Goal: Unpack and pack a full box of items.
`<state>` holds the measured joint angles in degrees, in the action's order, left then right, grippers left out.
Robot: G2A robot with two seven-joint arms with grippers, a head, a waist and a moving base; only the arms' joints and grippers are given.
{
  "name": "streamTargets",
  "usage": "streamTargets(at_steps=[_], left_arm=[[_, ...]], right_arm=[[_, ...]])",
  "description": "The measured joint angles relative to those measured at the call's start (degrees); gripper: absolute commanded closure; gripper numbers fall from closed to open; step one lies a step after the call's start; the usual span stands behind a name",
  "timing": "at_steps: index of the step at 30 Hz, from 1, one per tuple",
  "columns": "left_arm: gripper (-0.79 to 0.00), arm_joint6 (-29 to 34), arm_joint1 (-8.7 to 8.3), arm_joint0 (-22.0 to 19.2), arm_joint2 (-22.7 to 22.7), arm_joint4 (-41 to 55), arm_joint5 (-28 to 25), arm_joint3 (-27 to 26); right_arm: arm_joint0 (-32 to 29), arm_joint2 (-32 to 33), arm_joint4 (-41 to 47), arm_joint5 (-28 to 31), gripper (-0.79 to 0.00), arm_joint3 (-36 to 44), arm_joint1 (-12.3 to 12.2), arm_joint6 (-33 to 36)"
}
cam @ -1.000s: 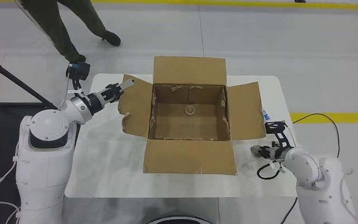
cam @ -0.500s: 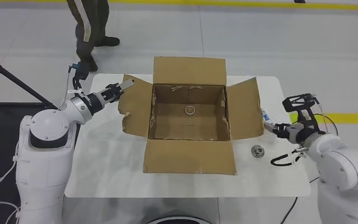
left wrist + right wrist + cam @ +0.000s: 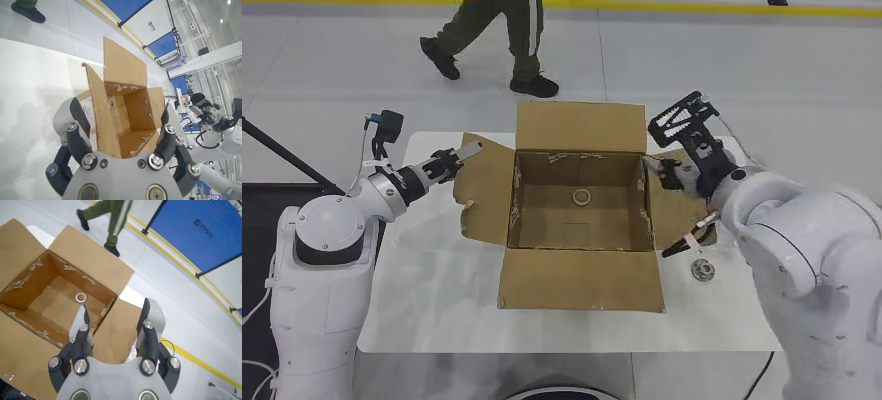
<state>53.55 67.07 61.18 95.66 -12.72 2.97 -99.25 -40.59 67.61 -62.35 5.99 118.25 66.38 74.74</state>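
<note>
The right gripper point(image 3: 115, 305) is hanging with its fingers spread wide and nothing between them. It is well above the right flap point(image 3: 113, 332) of the box point(image 3: 90, 256), close to the corner where that flap is meeting the back wall. The left gripper point(image 3: 120, 106) is spread and empty too, sitting at the outer edge of the left flap point(image 3: 485, 190). The flap's edge is lying in line with the gap between its fingers, though I cannot tell whether either finger is touching the card.

The box is standing open in the middle of the desk point(image 3: 432, 290), with all four flaps folded out. Inside, a single ring point(image 3: 582, 196) is lying flat on the bottom, near the back wall and about midway along it. A small round piece point(image 3: 702, 268), probably a metal part, is lying on the desk just beside the box's front right corner.

By my reading the unpacking is nearing its end, and the ring looks to be the last thing inside. The next move is calling for the right gripper to clear the flap and wall, drop deep into the box and come down over the ring. As the ring is lying flat and thin, the fingers will need to reach the bottom and pinch across its rim.
</note>
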Motion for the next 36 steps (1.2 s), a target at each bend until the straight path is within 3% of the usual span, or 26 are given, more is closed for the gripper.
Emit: streamTargets(at_steps=[11, 14, 19, 25, 32, 36], left_arm=[[-0.785, 0.0, 0.0, 0.0, 0.0, 0.0, 0.0, 0.0], [-0.785, 0.0, 0.0, 0.0, 0.0, 0.0, 0.0, 0.0], [-0.785, 0.0, 0.0, 0.0, 0.0, 0.0, 0.0, 0.0], [-0.785, 0.0, 0.0, 0.0, 0.0, 0.0, 0.0, 0.0], [-0.785, 0.0, 0.0, 0.0, 0.0, 0.0, 0.0, 0.0], [-0.785, 0.0, 0.0, 0.0, 0.0, 0.0, 0.0, 0.0]], right_arm=[[9.58, -17.08, 11.86, -0.16, 0.0, -24.16, 4.36, -9.1], [11.33, -21.49, 11.83, -1.79, -0.311, -30.08, 5.88, -11.05], [14.3, -27.43, 14.06, -1.94, -0.465, -41.24, 8.58, -13.91], [17.32, -32.69, 15.5, -2.78, -0.388, -52.89, 12.09, -17.46], [19.02, -35.43, 13.81, -12.08, -0.366, -60.62, 15.54, -21.14], [19.23, -35.27, 14.48, -14.4, -0.366, -62.89, 16.65, -22.3]])
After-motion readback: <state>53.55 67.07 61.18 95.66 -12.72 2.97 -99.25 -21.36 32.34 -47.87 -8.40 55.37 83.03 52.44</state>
